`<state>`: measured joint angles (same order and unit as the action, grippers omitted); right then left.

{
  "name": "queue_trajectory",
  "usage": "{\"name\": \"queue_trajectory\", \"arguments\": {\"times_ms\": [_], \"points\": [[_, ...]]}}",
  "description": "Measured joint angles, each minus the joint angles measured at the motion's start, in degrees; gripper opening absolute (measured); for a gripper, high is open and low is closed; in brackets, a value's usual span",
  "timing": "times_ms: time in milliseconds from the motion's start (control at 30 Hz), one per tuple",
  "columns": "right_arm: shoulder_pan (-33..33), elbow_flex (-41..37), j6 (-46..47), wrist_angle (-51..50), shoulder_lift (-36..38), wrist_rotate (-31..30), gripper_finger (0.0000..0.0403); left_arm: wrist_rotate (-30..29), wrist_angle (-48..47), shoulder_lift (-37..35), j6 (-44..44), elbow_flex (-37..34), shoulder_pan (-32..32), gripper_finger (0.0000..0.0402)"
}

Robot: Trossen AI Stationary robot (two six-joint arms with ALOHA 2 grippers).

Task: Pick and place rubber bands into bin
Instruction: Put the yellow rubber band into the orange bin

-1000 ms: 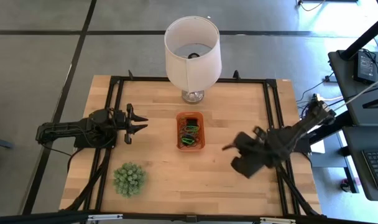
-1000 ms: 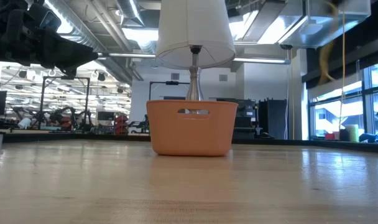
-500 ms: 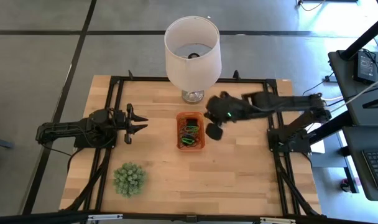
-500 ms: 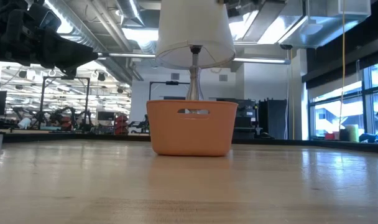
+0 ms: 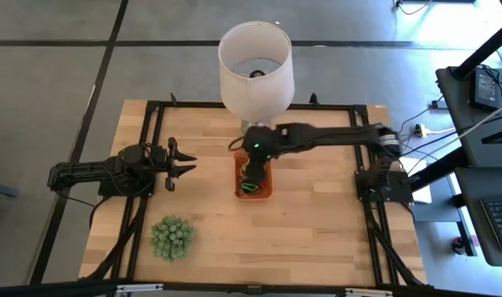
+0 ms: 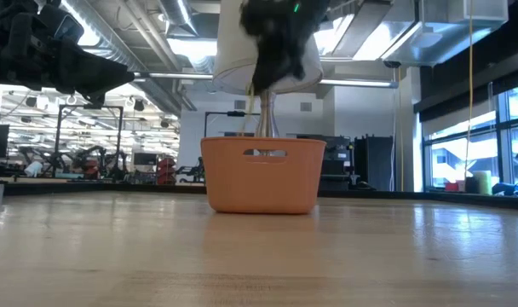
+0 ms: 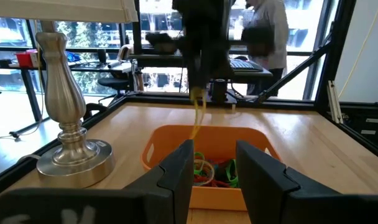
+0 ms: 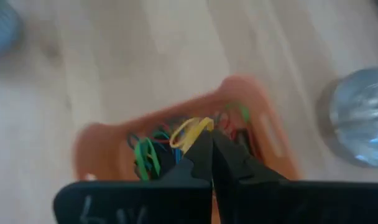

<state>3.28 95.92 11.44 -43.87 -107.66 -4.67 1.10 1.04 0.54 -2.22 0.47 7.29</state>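
On the wooden table (image 5: 210, 206), between a white lamp (image 5: 254, 66) and a spiky green ball plant (image 5: 171, 238), sits the orange bin (image 5: 267, 186) with a heap of rubber bands (image 7: 211, 172) inside. The right gripper (image 8: 209, 144) hangs above the bin, its fingers pinched shut on a yellow rubber band (image 8: 190, 132) that dangles over the heap. The left gripper (image 5: 187, 162) waits well to the bin's left, fingers parted and empty.

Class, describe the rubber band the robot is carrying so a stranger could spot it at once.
Find the white lamp, then the orange bin in front of it. Above the bin, the right gripper is shut on a yellow rubber band: the only one dangling in the air, not lying inside.
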Motion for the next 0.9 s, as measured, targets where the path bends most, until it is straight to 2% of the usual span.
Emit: {"name": "queue_trajectory", "arguments": {"times_ms": [267,433,633,900], "points": [[0.0,0.0,-0.2,0.7,-13.0,4.6,0.0,0.0,0.0,0.0,0.0,0.0,0.0,0.0114],[0.0,-0.1,-0.1,0.7,-18.1,5.4,0.0007,0.0,0.0,0.0,0.0,0.0,0.0,0.0114],[0.1,-0.1,-0.1,0.6,-17.5,5.4,0.0039,0.0,0.0,0.0,0.0,0.0,0.0,0.0114],[0.1,-0.1,-1.0,-1.7,-9.9,5.4,0.0099,0.0,0.0,0.0,0.0,0.0,0.0,0.0114]]}}
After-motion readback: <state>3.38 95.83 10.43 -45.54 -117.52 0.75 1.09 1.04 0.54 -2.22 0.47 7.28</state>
